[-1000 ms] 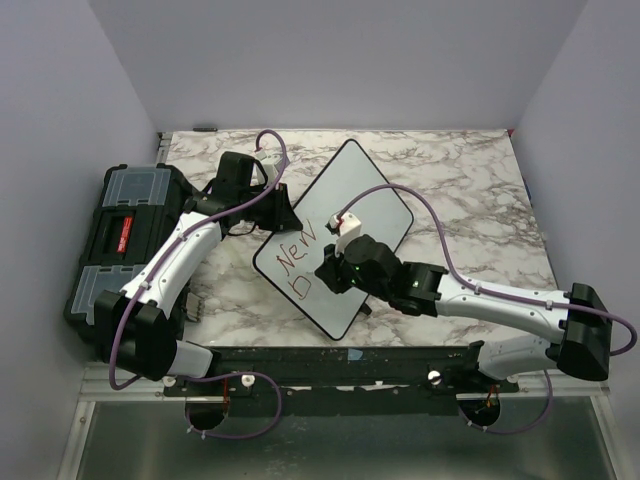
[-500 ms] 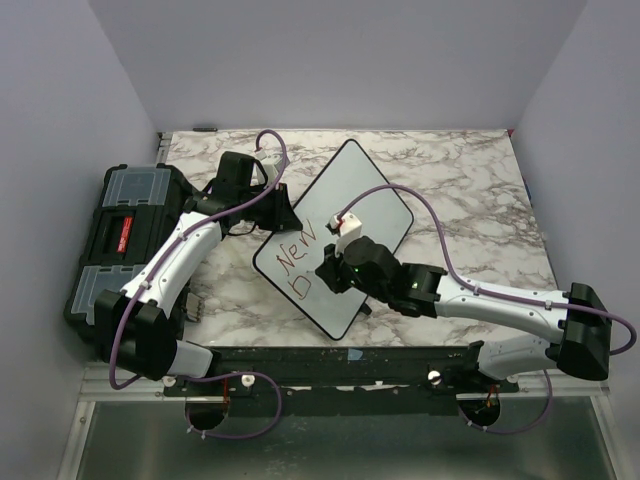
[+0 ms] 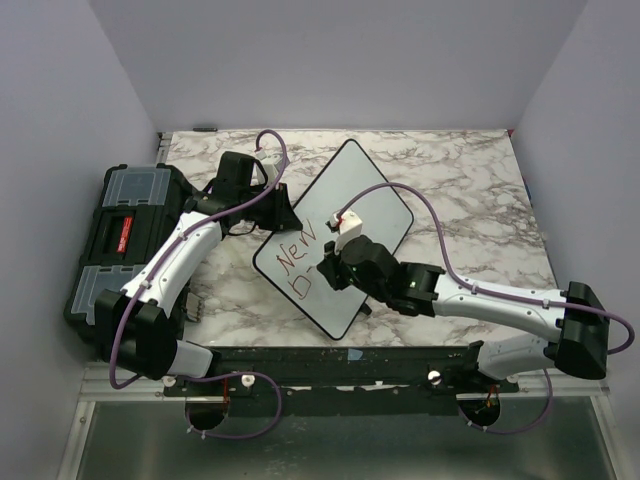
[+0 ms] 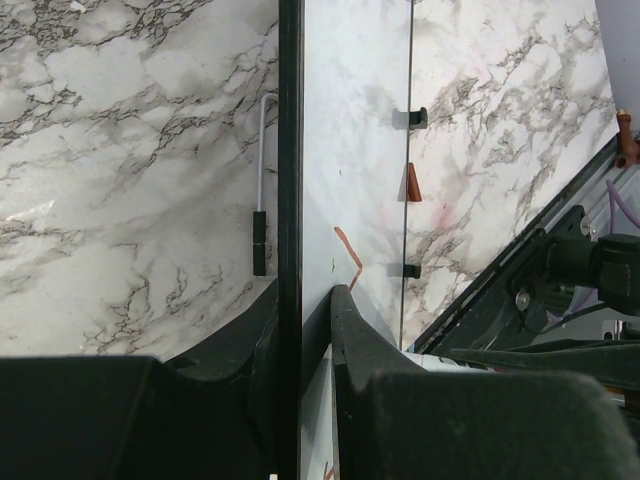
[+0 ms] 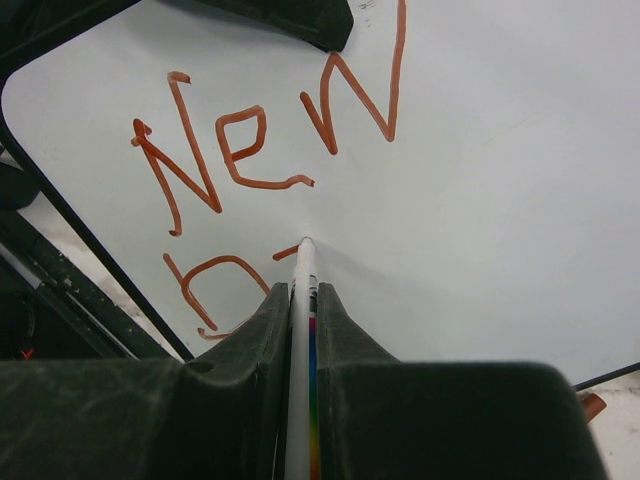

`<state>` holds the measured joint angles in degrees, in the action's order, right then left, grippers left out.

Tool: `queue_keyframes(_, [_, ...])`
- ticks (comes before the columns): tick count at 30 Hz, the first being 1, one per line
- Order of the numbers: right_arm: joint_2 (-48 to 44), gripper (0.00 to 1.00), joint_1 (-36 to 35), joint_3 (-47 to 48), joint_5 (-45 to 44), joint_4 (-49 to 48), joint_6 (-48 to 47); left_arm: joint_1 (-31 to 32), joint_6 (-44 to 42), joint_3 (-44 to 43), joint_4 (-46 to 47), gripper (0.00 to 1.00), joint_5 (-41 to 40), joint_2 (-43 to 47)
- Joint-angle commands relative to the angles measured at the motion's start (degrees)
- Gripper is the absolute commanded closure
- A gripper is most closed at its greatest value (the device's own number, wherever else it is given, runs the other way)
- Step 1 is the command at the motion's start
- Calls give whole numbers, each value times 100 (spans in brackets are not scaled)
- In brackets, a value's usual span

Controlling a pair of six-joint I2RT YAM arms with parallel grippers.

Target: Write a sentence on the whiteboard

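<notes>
The whiteboard (image 3: 362, 197) lies slantwise on the marble table, its black frame towards the left arm. On it the sentence (image 5: 250, 140) reads "New" in red, with a "B" and a short fresh stroke below. My left gripper (image 4: 305, 292) is shut on the whiteboard's (image 4: 350, 140) left edge, one finger on each side of the frame. My right gripper (image 5: 303, 292) is shut on a thin white marker (image 5: 302, 310), whose tip touches the board just right of the "B". From above, the right gripper (image 3: 333, 268) hovers over the board's lower half.
A black toolbox (image 3: 125, 235) with clear lid trays stands at the table's left edge. A thin metal rod with a black end (image 4: 261, 190) lies on the marble beside the board's frame. A small red-brown piece (image 4: 411, 183) lies past the board's far edge.
My right gripper has crept slightly forward over the board with the marker. The left arm and the board have stayed put.
</notes>
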<state>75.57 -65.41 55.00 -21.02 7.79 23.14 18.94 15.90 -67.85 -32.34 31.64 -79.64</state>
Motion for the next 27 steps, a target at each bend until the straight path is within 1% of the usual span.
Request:
queue_keyframes(1, [168, 99, -17, 160, -6, -29, -147, 154, -780, 68, -306, 100, -887, -175])
queue_keyframes(14, [198, 99, -20, 57, 691, -304, -220, 154, -781, 58, -309, 100, -887, -171])
queue_keyframes(27, [170, 99, -22, -141, 867, -307, -188, 154, -775, 57, -312, 100, -887, -175])
